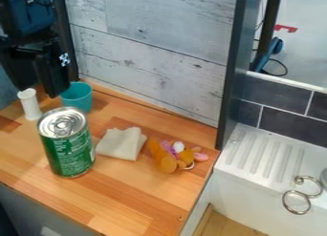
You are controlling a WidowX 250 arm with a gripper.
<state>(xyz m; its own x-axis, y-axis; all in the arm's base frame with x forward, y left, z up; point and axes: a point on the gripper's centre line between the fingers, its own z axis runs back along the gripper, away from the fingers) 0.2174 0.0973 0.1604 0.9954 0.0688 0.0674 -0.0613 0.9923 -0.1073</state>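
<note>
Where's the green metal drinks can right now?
In the camera view, the green metal can stands upright on the wooden counter's left side, just left of the folded cream cloth.

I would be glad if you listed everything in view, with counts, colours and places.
Tall metal-topped drink can: one, green and silver, counter's left part
Small upright cylinder: one, white, behind the can
Round cup: one, teal, right of the cylinder
Folded cloth: one, off-white, mid-counter
Soft-looking toy: one, orange with pink, purple, white, right of the cloth
Wooden counter: one, brown
Plank-patterned wall: one, grey, behind
Ribbed drainboard: one, white, right
Metal rings: two, silver, drainboard's edge
Rectangular wall tiles: several, dark, upper right
Two-finger pincer: one, black, upper left
</note>
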